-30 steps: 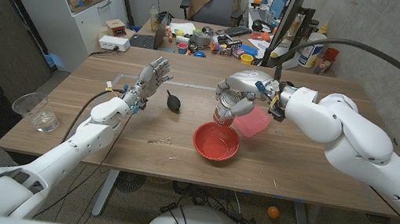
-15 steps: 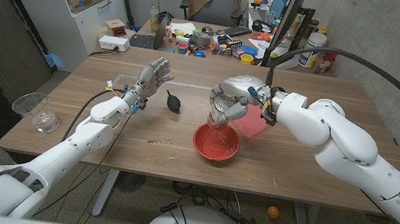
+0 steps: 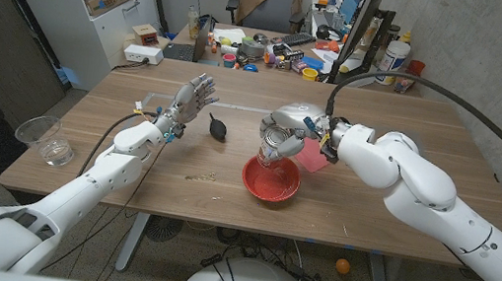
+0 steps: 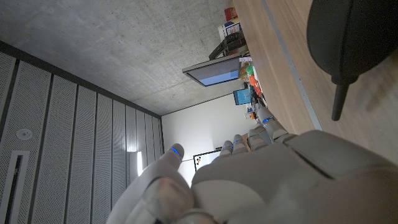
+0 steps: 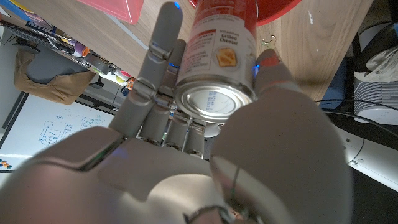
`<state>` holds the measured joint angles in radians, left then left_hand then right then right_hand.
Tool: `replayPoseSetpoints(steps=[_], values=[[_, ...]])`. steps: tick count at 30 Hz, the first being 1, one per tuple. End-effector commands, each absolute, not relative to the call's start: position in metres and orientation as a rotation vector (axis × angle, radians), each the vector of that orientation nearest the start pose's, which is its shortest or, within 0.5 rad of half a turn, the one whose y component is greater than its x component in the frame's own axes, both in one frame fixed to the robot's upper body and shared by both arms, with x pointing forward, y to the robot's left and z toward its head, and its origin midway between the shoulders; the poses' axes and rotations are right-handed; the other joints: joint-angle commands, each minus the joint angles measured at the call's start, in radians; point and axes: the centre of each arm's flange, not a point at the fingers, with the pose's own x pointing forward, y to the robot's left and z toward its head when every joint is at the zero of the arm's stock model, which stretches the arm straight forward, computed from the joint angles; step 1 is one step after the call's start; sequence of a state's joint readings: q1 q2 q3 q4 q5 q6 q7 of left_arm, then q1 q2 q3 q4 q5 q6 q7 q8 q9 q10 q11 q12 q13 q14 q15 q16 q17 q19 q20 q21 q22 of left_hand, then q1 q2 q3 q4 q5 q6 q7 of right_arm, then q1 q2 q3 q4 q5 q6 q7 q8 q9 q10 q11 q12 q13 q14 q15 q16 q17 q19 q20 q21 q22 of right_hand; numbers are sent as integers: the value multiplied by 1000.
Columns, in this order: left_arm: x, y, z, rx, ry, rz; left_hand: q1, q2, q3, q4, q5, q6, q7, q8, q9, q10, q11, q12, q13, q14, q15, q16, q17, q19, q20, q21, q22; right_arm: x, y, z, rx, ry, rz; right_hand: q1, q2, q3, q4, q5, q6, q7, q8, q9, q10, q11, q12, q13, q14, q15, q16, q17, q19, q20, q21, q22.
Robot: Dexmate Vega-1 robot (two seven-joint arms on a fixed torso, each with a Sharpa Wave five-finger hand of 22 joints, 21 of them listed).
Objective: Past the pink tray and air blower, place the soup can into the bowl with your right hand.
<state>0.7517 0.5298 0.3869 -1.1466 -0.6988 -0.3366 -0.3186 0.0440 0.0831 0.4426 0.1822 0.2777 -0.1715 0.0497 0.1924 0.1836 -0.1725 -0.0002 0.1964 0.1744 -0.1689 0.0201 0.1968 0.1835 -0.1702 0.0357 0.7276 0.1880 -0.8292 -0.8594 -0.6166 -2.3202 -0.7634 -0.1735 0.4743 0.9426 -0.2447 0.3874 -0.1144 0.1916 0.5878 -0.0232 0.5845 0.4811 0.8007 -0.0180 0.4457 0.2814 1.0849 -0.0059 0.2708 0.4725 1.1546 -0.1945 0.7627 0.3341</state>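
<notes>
Head view: right hand [image 3: 289, 126] grips soup can [image 3: 277, 148] over red bowl [image 3: 271, 179], pink tray [image 3: 315, 154] just behind; left hand [image 3: 190, 100] raised, fingers spread, air blower [image 3: 217, 127] beside. Left wrist view: blower near. Right wrist view: fingers [image 5: 160, 56] wrapped round can.

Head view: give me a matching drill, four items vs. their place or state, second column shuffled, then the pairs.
Items:
1. soup can
2. bowl
3. air blower
4. left hand

Place or state:
A. black, lying on the table between the two hands
B. red, on the table right under the can
C. raised, fingers spread, holding nothing
D. gripped upright by the right hand, partly over the red bowl

Pairs: 1-D, 2-B, 3-A, 4-C
</notes>
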Motion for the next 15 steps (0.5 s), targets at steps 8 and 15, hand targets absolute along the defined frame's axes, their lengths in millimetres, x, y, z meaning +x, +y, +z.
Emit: replayPoseSetpoints(steps=[8, 15], values=[[661, 300, -18, 46, -592, -404, -12, 84, 9, 1, -2, -42, 9, -2, 3, -77, 5, -3, 5, -57, 3, -3, 3, -81, 1, -1, 4, 470, -78, 4, -1764, -791, 438, 427, 412, -2, 4, 0, 10, 0, 4, 0, 42, -20, 71, 177, 234, -220, -2, 6, -39, -36, 14, -2], [659, 300, -20, 46, -590, -405, -13, 84, 9, 1, -3, -42, 8, -2, 3, -77, 4, -3, 5, -56, 2, -2, 3, -81, 0, -1, 4, 478, -73, -6, -1788, -776, 432, 428, 412, -3, 5, 0, 11, -3, 4, 0, 43, -21, 71, 179, 234, -220, -3, 6, -42, -35, 15, -3]])
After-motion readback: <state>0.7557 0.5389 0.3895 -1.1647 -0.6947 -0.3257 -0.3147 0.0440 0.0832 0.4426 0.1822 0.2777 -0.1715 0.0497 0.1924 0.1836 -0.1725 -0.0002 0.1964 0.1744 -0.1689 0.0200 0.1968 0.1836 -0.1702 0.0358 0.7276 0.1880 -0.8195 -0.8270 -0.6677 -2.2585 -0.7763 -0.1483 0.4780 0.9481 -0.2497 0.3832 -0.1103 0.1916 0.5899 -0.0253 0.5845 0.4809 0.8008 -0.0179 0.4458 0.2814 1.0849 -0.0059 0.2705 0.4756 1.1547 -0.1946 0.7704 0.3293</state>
